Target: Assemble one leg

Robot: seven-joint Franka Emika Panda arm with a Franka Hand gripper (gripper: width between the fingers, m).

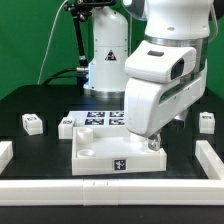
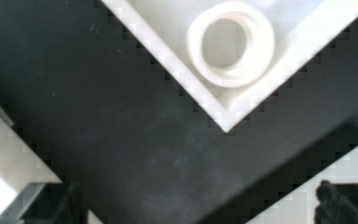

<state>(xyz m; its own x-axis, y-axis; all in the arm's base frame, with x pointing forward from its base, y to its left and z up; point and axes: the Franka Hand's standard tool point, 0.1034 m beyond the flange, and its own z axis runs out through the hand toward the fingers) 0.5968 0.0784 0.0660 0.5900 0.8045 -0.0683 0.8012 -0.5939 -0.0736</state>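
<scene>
Three legs, small white posts with black-and-white tags, stand on the black table in the exterior view: two on the exterior view's left and one on its right. The large white panel lies at the front middle. My gripper hangs low over the panel's front right corner, its fingers mostly hidden by the hand. In the wrist view the gripper is open and empty; dark fingertips show at both sides over black table. The panel corner with a round hole lies ahead. No leg shows in the wrist view.
The marker board lies behind the panel. White rails border the table at the front and both sides. The arm's base stands at the back before a green screen.
</scene>
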